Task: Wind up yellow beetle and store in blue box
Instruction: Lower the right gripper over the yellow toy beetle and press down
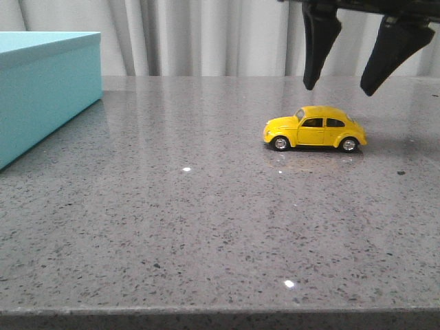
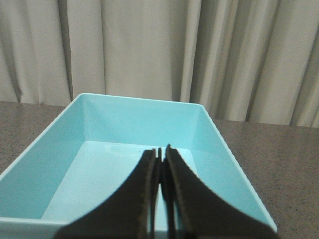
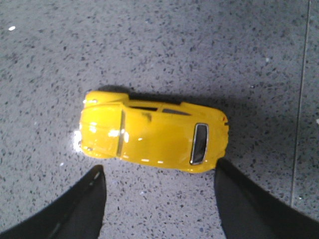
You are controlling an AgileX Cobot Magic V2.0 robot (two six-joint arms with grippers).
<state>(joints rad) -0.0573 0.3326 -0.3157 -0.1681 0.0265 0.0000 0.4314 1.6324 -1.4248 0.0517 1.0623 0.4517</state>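
The yellow beetle (image 1: 315,128) stands on its wheels on the grey speckled table, right of centre, nose to the left. It also shows from above in the right wrist view (image 3: 154,132). My right gripper (image 1: 338,87) hangs open and empty just above and behind the car; in the right wrist view (image 3: 158,174) its two black fingers sit wide apart beside the car, not touching it. The blue box (image 1: 42,89) stands at the far left. My left gripper (image 2: 161,150) is shut and empty above the box's open, empty inside (image 2: 99,169).
A grey curtain (image 1: 206,34) hangs behind the table. The table's front edge (image 1: 220,313) runs along the bottom of the front view. A seam line (image 3: 300,89) crosses the tabletop near the car.
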